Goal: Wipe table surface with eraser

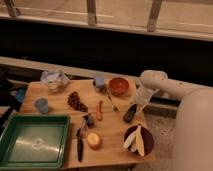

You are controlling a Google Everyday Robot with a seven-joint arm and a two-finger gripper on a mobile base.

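Observation:
The eraser (129,114), a small dark oblong block, hangs from my gripper above the light wooden table surface (60,95) near its right edge, just below the reddish bowl (119,86). My white arm comes in from the right and bends down to it. My gripper (136,104) is over the eraser's upper end and shut on it, while the eraser's lower end points down at the wood.
A green tray (15,150) fills the front left. A dark plate (129,132) with bananas lies just in front of the eraser. Grapes (76,101), an orange pepper (99,110), a knife (80,142), a round fruit (93,140), two blue cups (41,105) and a crumpled bag (54,79) crowd the middle and left.

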